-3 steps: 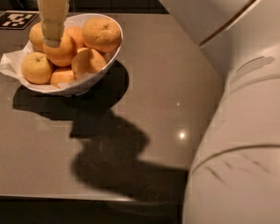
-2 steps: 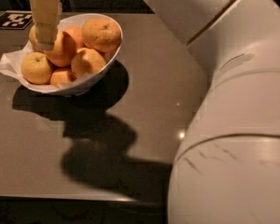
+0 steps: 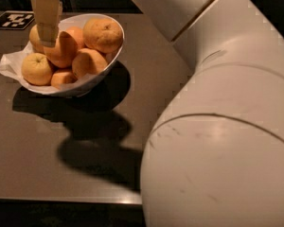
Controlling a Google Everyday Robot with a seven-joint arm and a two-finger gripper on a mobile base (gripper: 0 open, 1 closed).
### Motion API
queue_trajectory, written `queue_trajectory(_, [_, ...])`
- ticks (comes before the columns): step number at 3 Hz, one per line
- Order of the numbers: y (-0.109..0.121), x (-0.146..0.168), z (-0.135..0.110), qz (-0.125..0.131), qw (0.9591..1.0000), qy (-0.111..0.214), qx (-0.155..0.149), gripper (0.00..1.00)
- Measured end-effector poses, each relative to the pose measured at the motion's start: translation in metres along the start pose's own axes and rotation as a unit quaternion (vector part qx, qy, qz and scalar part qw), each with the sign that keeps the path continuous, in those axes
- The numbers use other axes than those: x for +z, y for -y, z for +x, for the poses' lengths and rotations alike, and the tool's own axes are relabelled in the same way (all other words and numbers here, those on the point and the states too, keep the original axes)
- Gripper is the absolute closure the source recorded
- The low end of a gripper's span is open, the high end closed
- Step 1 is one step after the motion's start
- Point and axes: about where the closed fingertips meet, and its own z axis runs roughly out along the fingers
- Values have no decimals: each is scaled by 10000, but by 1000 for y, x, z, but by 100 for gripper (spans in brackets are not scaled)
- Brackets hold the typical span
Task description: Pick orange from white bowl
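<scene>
Claw point(image 3: 48, 36) above the white bowl point(image 3: 104, 73), the orange point(image 3: 66, 51) at the claw's 4 o'clock. Cannot tell whether open or gripping.

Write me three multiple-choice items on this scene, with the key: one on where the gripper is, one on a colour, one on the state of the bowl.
1. Where is the beige gripper?
A. over the glossy white oval bowl, at the oranges
B. inside a drawer
C. on a shelf

2. Which colours has the square marker at the far left of the dark table?
A. red and yellow
B. black and white
C. green and blue

3. How does the white bowl stand?
A. upside down
B. on its side
C. upright, holding fruit

Key: 1 A, it hangs over the bowl, in front of the deep-orange round orange; 2 B, black pattern on white; 3 C, the fruit lies heaped within its rim.
</scene>
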Motion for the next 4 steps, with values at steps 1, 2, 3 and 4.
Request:
queue_trajectory(1, [4, 12, -2, -100, 9999, -44, 56, 12])
queue_trajectory(2, [7, 25, -1, -204, 9997, -98, 137, 15])
queue_trajectory(3, [7, 35, -1, -306, 9992, -139, 194, 19])
queue_trajectory(4, [7, 44, 1, -396, 9988, -164, 230, 22])
